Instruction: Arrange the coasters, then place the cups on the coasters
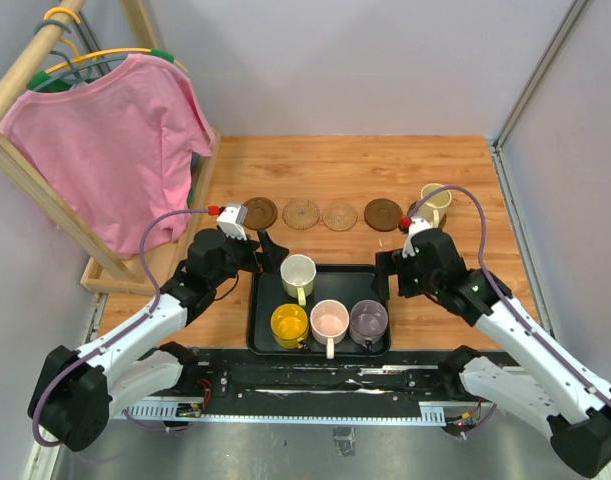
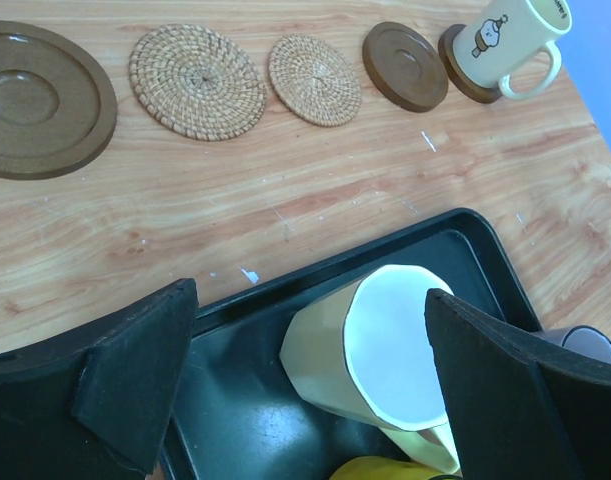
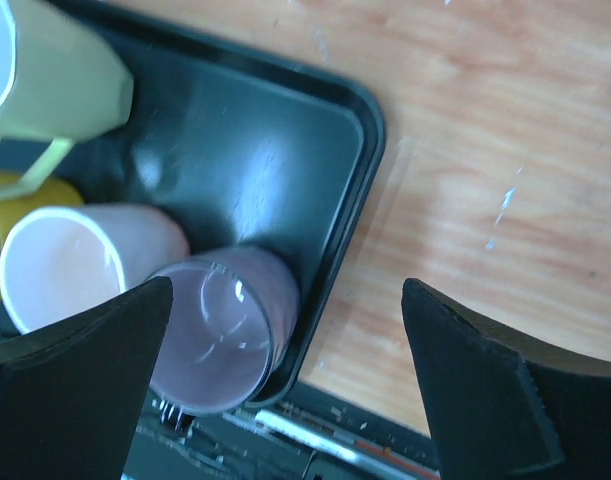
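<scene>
Five coasters (image 1: pixel 339 216) in a row across far part of table (image 1: pixel 355 165), left to right: dark, tan woven, tan woven, dark, dark. Only the rightmost coaster (image 2: pixel 455 60) is loaded: cream cup (image 2: pixel 505 35) stands upright on it. Other 4 cups sit in black tray (image 1: pixel 350 285) at near-centre, all upright. White cup (image 1: pixel 298 272) is far-left in tray; along the near side, left to right, are yellow cup (image 1: pixel 289 324), pink cup (image 1: pixel 329 320) & purple cup (image 1: pixel 368 320). L gripper (image 1: pixel 270 248) is over tray's far-left corner, just beside white cup, fingers spread wide w/ nothing in them. Its wrist view shows that cup's rim btwn the two pads; the left one doesn't touch it, whether the right one does can't be told. R gripper (image 1: pixel 385 272) is at tray's right edge, just far of purple cup, jaws also wide apart & empty.
</scene>
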